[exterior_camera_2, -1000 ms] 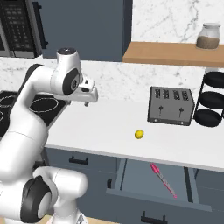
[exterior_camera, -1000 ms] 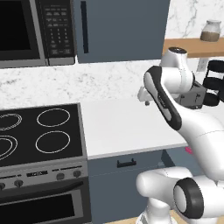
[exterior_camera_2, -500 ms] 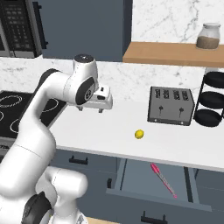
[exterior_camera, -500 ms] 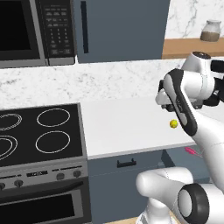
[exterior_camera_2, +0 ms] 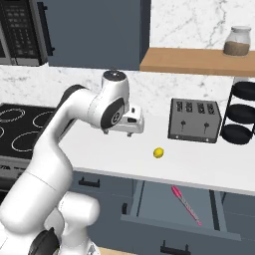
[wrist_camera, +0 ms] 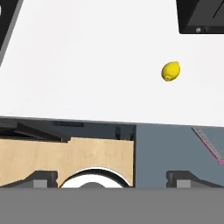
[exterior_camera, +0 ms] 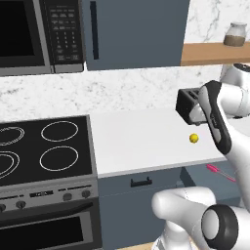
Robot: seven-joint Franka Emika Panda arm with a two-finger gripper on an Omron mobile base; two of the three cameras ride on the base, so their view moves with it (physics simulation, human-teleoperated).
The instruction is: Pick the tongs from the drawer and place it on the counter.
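The pink tongs (exterior_camera_2: 185,204) lie slantwise in the open blue-grey drawer (exterior_camera_2: 154,201) under the white counter (exterior_camera_2: 199,167). The left base view has the tongs (exterior_camera: 218,173) poking out past my arm, and the hand view catches part of the tongs (wrist_camera: 209,143) at its right edge, inside the drawer (wrist_camera: 168,148). My gripper (exterior_camera_2: 130,129) hovers above the counter, to the left of the drawer and higher than it. Its fingertips (wrist_camera: 43,178) stand far apart, open, holding nothing.
A small yellow lemon (exterior_camera_2: 158,153) rests on the counter between my gripper and the toaster (exterior_camera_2: 194,120). A black stovetop (exterior_camera: 41,151) lies to the left. A black tiered rack (exterior_camera_2: 240,114) stands at the far right, with a jar (exterior_camera_2: 236,41) on the wooden shelf.
My arm has swung to the right across the counter, toward the toaster and the open drawer. The tongs and the yellow lemon have stayed put.
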